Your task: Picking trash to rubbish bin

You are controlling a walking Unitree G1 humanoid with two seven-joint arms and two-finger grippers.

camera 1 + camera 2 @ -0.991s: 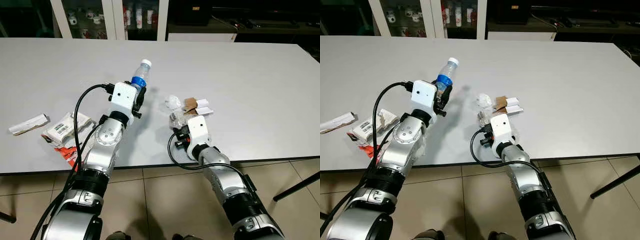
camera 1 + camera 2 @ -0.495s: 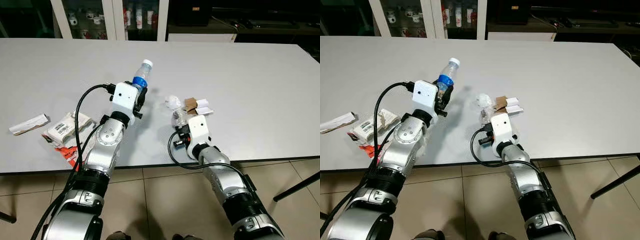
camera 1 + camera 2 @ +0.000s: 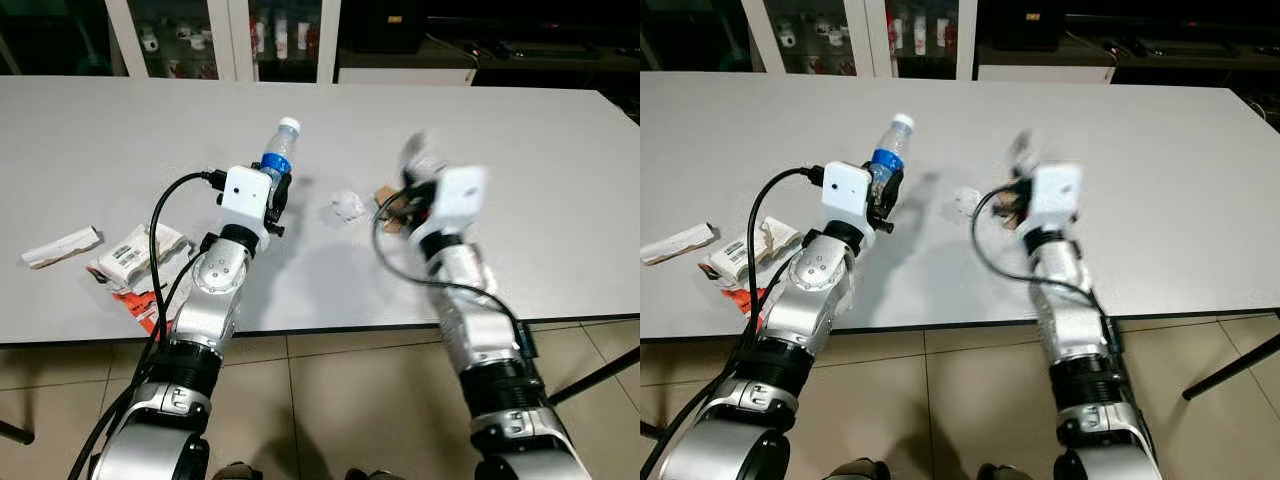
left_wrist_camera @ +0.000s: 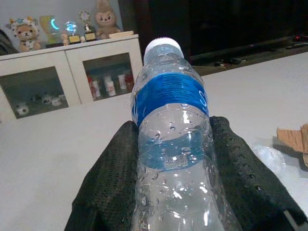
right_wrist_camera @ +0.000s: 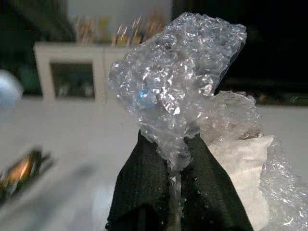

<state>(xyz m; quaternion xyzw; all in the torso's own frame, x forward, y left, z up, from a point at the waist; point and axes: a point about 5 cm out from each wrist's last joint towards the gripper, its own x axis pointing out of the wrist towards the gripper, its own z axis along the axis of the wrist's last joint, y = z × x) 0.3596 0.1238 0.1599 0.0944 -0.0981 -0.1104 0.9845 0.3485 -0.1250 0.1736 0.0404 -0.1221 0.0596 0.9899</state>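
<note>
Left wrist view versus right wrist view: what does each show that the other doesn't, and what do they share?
The left wrist view has the left claw shut on a water bottle with a blue label and white cap. The right wrist view has the right claw pinching crumpled clear plastic wrap, with white paper beside it. Both show the white table and a white glass-door cabinet behind.

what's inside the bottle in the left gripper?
Water bottle in the left gripper: clear, droplets on the inner wall, cap on. Blue label and black fingers hide any liquid level.
</note>
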